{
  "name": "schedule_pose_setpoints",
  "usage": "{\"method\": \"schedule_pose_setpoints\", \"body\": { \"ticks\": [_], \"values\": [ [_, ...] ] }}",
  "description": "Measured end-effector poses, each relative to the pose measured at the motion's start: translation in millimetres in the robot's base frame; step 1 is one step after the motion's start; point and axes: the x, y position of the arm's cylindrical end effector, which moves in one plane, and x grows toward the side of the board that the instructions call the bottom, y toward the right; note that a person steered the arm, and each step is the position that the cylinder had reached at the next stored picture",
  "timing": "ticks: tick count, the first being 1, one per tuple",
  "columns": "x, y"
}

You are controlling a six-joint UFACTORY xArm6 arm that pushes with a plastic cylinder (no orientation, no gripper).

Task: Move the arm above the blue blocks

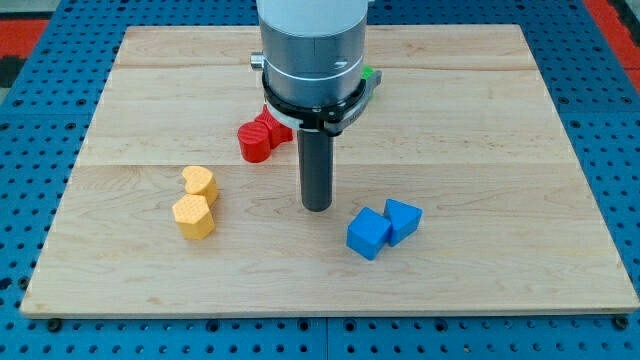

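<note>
1. Camera view: I see the wooden board (520,130) lying on a blue perforated table (610,90); the board fills most of the view.
2. My arm's grey cylindrical body (312,50) comes down from the view's top centre, and the dark rod (317,165) hangs straight below it.
3. My tip (317,207) sits on the board near the middle, slightly toward the view's bottom.
4. There is no claw on this arm, only the rod, so nothing opens or closes and nothing is held; the tip touches no block.
5. The task's things, the two blue blocks, lie to the view's lower right of my tip. The blue cube (368,234) is the nearer one, close to the tip but apart from it.
6. The second blue block (403,220), with a wedge-like top, sits just to the view's right of the cube, touching it.
7. My tip is beside the blue pair, on their upper-left side in the view, not over them.
8. Two touching red blocks lie to the view's upper left of the tip: a round cylinder, clear of the arm, and a star-like one next to the arm's body.
9. A sliver of a green block (369,73) shows at the right edge of the arm's collar; I cannot tell its shape.
10. Two yellow-orange blocks lie well to the view's left of the tip: a small heart-like one (201,182) and, touching it just below, a hexagonal one (194,216).
</note>
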Motion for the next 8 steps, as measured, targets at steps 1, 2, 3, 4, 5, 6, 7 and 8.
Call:
{"method": "schedule_pose_setpoints", "body": {
  "ticks": [1,2,3,4,5,6,7,8],
  "values": [
    [-28.4,23.8],
    [-49.3,68.7],
    [-52.3,79.2],
    [-53.1,79.2],
    [-57.7,79.2],
    [-63.9,79.2],
    [-69.4,79.2],
    [-74.0,79.2]
  ]
}}
